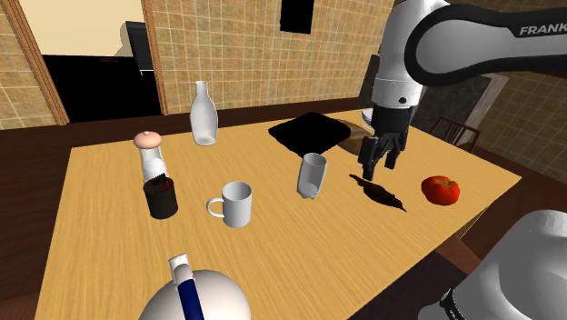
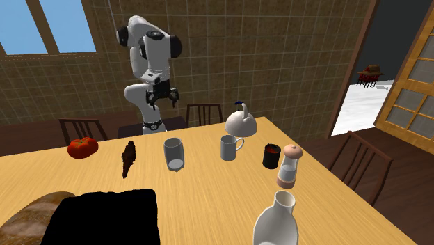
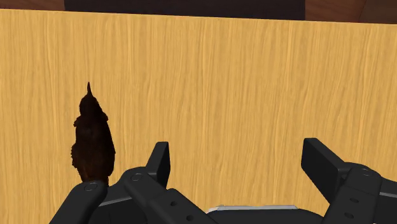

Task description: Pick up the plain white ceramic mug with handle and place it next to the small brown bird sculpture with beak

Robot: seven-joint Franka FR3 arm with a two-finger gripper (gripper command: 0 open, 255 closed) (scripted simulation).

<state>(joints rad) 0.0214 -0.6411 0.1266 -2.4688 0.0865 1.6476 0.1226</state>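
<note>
Gripper (image 1: 380, 170) open and empty above bird sculpture (image 1: 382, 194); white mug (image 1: 235, 204) mid-worktop, ungrasped, so next reach across and descend.

Fingers (image 3: 161, 162) wide apart; empty

Shoulder view overlooks the worktop (image 1: 300, 259) from behind the arm (image 1: 463, 45); second exterior view faces the arm across it; wrist view looks down closely. All share the bird sculpture (image 1: 382, 194).
</note>
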